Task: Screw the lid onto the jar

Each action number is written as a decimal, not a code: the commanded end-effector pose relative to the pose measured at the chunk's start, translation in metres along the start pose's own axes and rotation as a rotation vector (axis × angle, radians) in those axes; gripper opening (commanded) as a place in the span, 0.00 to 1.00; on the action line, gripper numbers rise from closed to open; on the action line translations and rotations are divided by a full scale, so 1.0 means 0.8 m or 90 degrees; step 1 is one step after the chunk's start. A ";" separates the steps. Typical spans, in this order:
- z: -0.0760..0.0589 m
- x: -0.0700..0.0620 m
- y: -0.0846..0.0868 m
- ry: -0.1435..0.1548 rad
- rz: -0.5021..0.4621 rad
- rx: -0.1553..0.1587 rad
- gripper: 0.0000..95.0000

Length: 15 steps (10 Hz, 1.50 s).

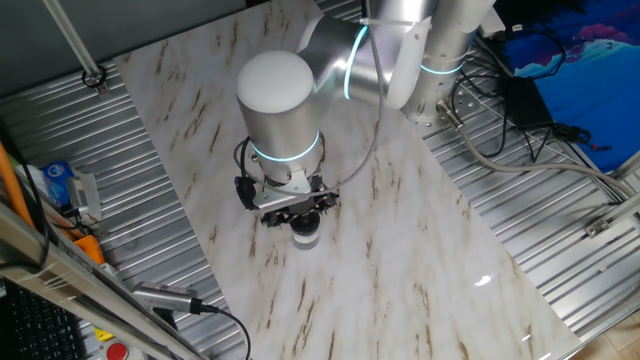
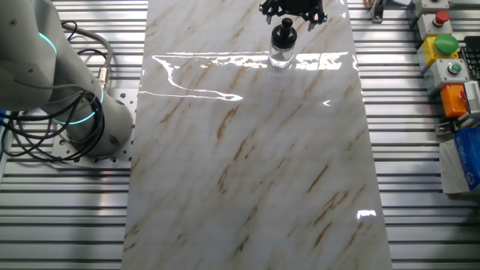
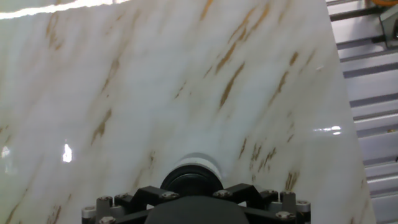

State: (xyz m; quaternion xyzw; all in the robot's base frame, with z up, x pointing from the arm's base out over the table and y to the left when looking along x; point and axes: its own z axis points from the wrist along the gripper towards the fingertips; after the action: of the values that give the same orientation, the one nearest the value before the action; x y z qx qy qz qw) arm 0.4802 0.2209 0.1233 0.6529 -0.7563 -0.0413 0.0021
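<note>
Standing upright on the marbled bench (image 2: pixel 247 165), the clear glass jar (image 2: pixel 280 55) wears its black lid (image 2: pixel 283 33); the hand (image 2: pixel 294 16) hangs directly above it, gripper open.

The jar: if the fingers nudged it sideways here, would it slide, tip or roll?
The jar stands upright on glossy marble-patterned table, so it would probably slide first. It looks small, clear and glass-like, likely light and breakable if it fell. The black lid sits on top under the gripper, so a high push might tip it.
</note>
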 end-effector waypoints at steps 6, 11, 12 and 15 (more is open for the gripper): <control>0.004 -0.005 -0.004 0.007 -0.014 -0.014 1.00; 0.006 -0.004 -0.004 0.015 -0.033 -0.020 1.00; 0.006 -0.004 -0.004 0.016 -0.033 -0.021 1.00; 0.011 0.000 -0.007 0.014 -0.036 -0.030 1.00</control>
State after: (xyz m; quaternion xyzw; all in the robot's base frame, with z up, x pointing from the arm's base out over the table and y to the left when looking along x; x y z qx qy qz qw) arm 0.4860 0.2201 0.1135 0.6743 -0.7361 -0.0536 0.0255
